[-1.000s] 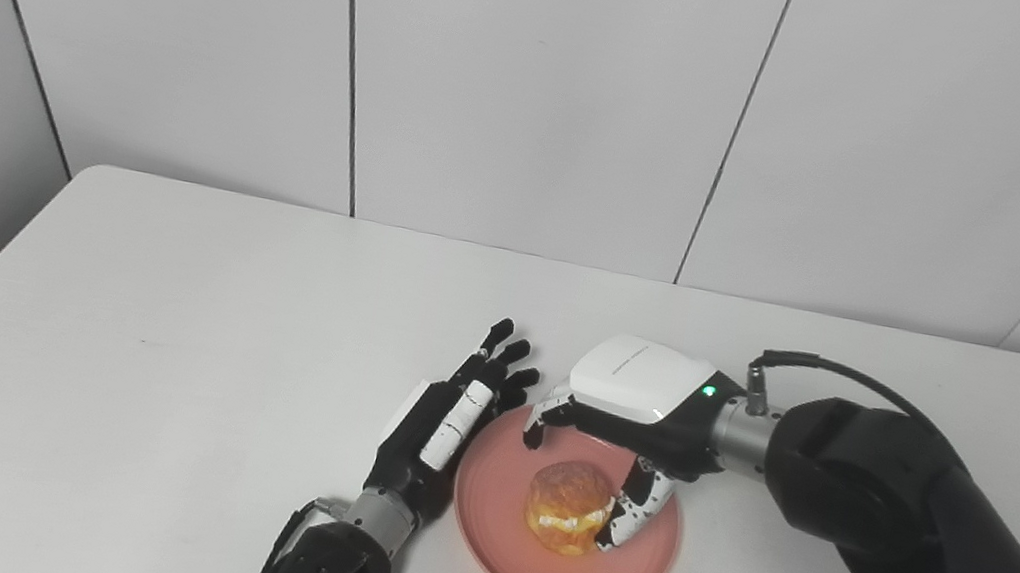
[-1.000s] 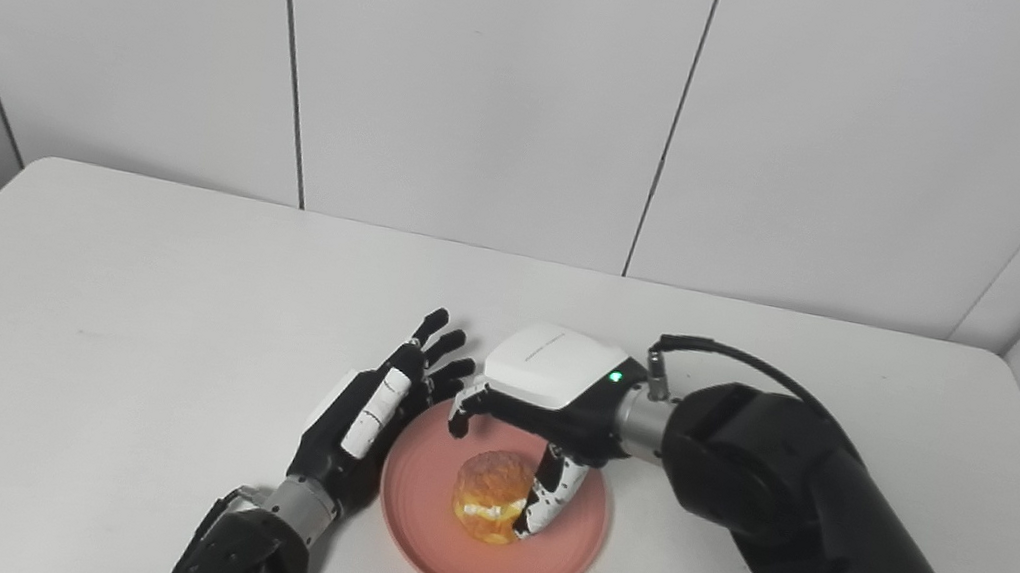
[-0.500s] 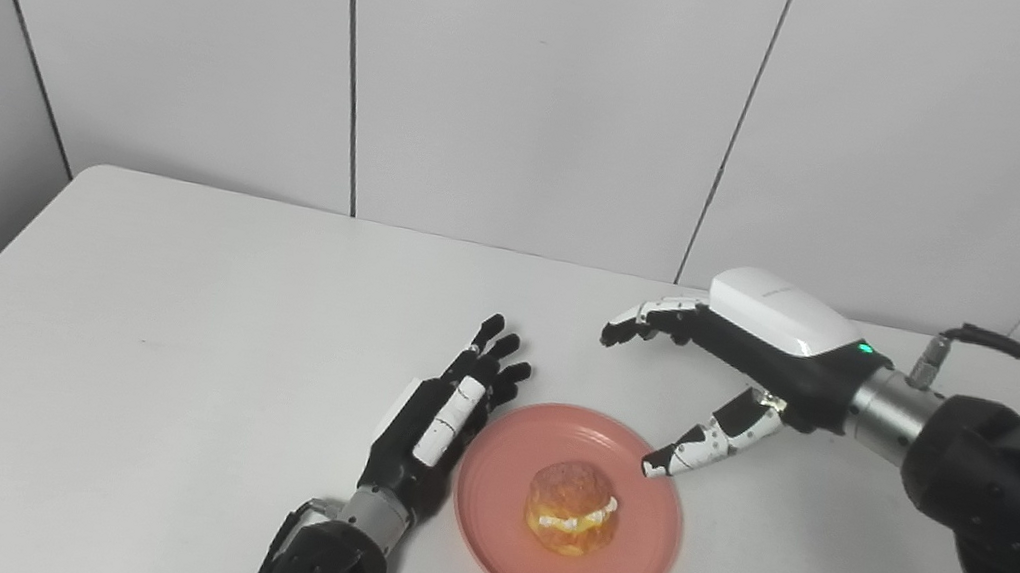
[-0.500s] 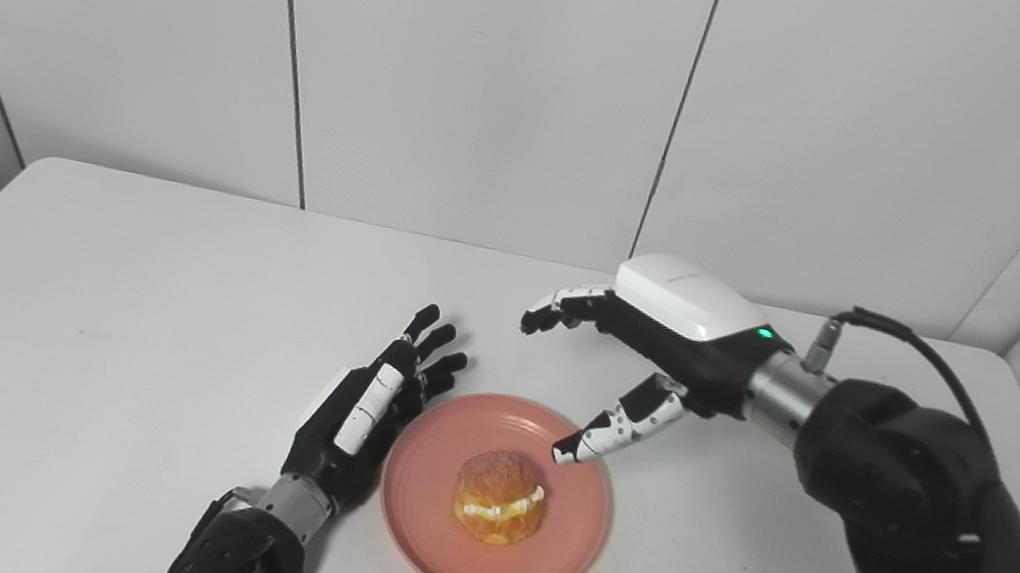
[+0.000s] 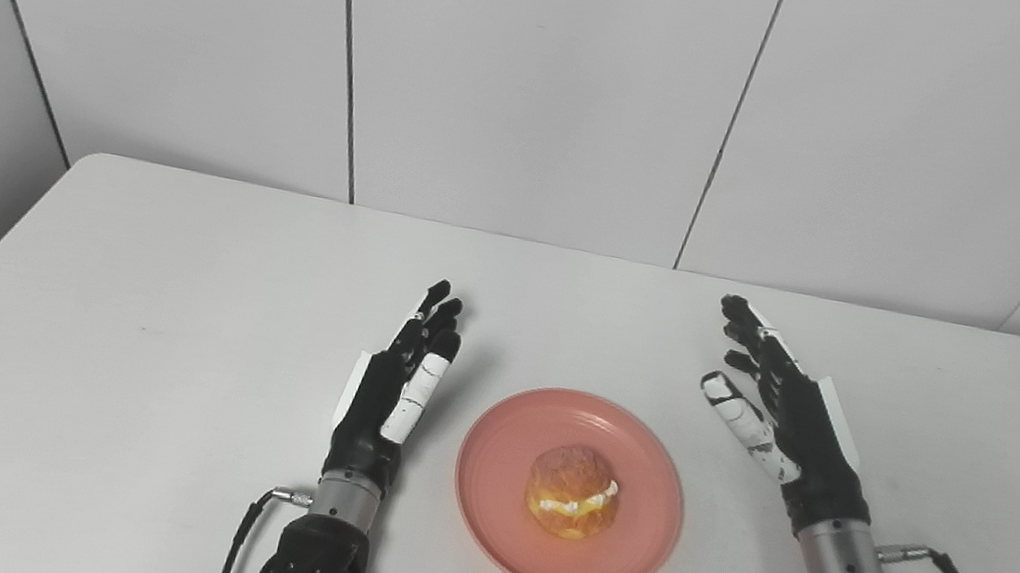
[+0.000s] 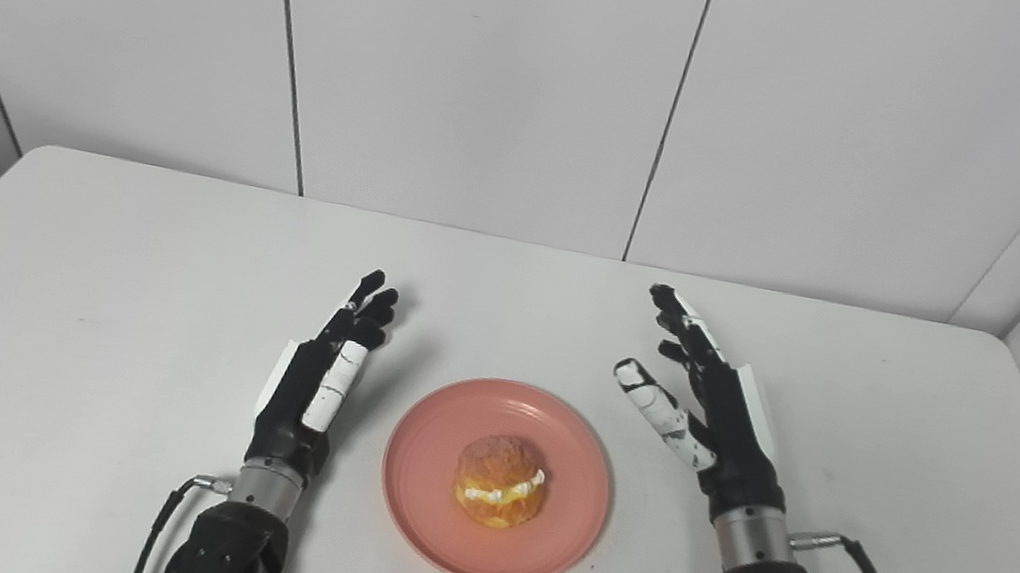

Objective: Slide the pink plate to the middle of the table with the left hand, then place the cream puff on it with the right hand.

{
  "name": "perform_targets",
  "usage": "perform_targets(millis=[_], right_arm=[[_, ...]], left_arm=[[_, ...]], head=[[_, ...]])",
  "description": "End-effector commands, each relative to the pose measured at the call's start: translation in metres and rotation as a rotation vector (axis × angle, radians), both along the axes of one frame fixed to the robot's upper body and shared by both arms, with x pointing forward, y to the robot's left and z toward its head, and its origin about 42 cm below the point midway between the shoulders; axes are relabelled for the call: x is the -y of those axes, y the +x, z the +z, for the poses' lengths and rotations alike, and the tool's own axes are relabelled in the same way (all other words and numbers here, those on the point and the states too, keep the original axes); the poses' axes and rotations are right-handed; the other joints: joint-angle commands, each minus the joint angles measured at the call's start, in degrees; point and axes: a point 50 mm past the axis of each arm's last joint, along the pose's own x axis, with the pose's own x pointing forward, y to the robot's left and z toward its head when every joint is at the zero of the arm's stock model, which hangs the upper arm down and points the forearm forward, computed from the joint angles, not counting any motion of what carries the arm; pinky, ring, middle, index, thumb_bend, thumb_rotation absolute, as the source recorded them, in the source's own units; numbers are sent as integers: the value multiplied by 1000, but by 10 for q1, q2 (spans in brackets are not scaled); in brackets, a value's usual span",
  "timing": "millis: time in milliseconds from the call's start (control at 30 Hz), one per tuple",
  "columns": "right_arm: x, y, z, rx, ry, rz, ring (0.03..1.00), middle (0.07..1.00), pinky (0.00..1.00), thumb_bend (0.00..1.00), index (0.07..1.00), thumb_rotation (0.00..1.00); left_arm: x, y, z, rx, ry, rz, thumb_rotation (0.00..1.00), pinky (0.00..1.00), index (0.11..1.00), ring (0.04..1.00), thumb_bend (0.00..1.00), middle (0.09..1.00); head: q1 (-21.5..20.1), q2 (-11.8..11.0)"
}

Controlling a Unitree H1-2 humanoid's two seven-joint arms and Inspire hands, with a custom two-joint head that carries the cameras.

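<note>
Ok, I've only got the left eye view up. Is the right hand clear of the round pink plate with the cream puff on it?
Observer: Yes. The right eye view also shows bare white table between the open right hand and the pink plate.
Operator: And the left hand?
Observer: The left hand is open too. From this angle a narrow strip of table separates it from the plate's rim.
Operator: Puff centred?
Observer: The cream puff sits mid-plate here too.
</note>
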Motion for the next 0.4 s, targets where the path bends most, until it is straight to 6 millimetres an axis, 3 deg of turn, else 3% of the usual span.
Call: perform_targets(millis=[0, 133, 367], right_arm=[[2, 2, 8, 55, 113, -38, 912, 922, 885, 879, 895, 866], [-6, -5, -14, 29, 264, -116, 942, 941, 935, 926, 926, 906], [-25, -16, -32, -9, 296, -112, 953, 944, 936, 947, 910, 905]], left_arm=[[-2, -3, 1, 34, 11, 18, 933, 1000, 939, 976, 855, 964], [-9, -4, 2, 8, 34, 22, 959, 1000, 957, 997, 893, 986], [-28, -7, 2, -31, 76, 53, 994, 1000, 971, 1000, 918, 1000]], head=[[-3, 2], [-12, 7], [-48, 17]])
